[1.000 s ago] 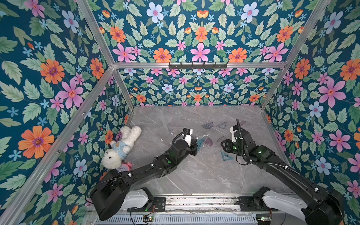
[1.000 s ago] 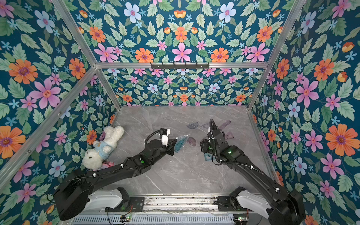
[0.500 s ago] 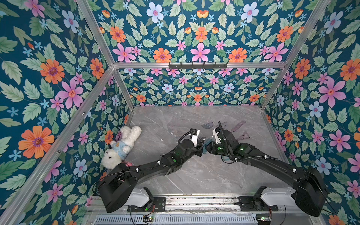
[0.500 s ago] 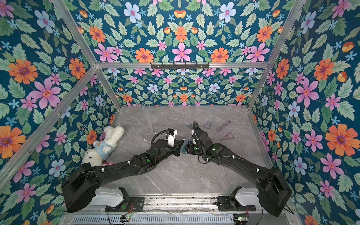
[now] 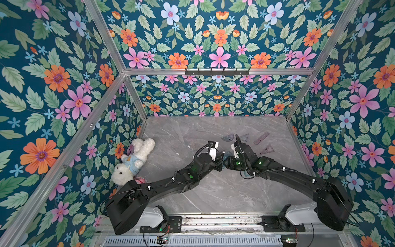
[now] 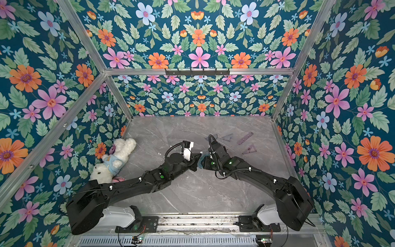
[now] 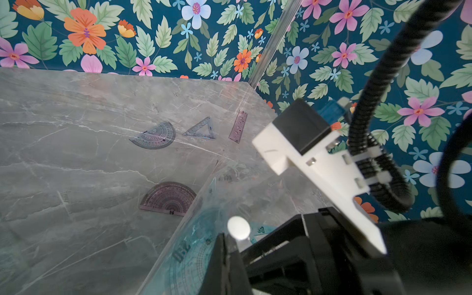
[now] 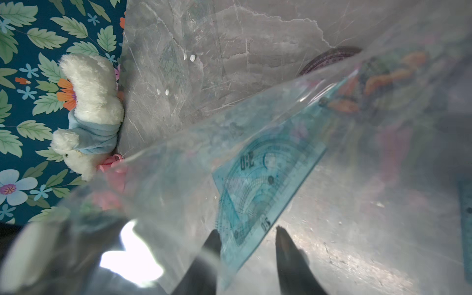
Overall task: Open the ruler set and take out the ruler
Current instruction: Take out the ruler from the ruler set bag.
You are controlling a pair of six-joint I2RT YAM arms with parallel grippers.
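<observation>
- My left gripper (image 7: 226,252) is clamped fully shut on the edge of the clear pouch (image 7: 166,255), holding it up mid-table (image 5: 192,132).
- My right gripper (image 8: 246,232) reaches inside the pouch, jaws parted on either side of the teal protractor (image 8: 263,178).

The teal protractor (image 8: 258,184) inside the clear pouch (image 8: 166,178) bears printed digits, apparently "30" and "230". Its finer scale markings are too small to read.
</observation>
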